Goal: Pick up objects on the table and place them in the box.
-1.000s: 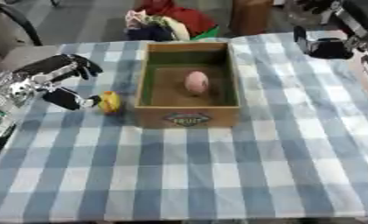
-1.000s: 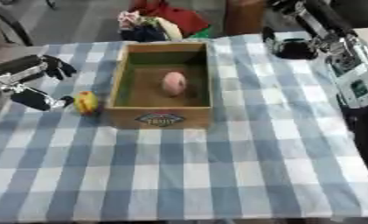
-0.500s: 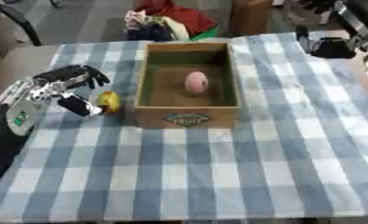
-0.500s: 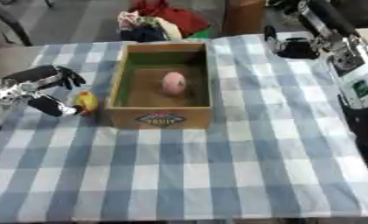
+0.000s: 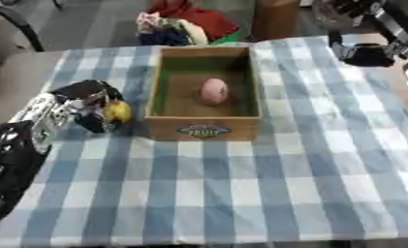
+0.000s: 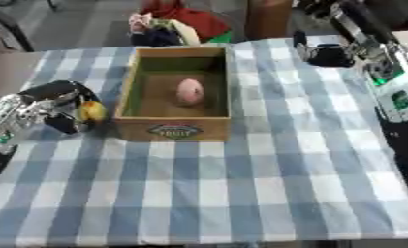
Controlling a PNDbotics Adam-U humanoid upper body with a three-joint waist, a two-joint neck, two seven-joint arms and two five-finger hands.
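Observation:
A small yellow object [image 5: 117, 111] lies on the checked cloth just left of the wooden box [image 5: 203, 130]. My left hand [image 5: 78, 104] is right beside it, fingers arched over its top and thumb below it, the object sitting in the gap at the fingertips. I cannot see the fingers closed on it. Inside the box lies a pink egg-shaped object [image 5: 213, 90]. My right hand [image 5: 366, 53] hangs over the table's far right corner with relaxed fingers, holding nothing.
The blue-and-white checked table [image 5: 266, 193] stretches in front of and to the right of the box. A pile of clothes [image 5: 177, 22] and a brown carton [image 5: 274, 19] lie beyond the far edge. A chair [image 5: 16, 19] stands at the far left.
My left hand has moved down beside the yellow object, which now sits between fingers and thumb. The right hand has stayed in place.

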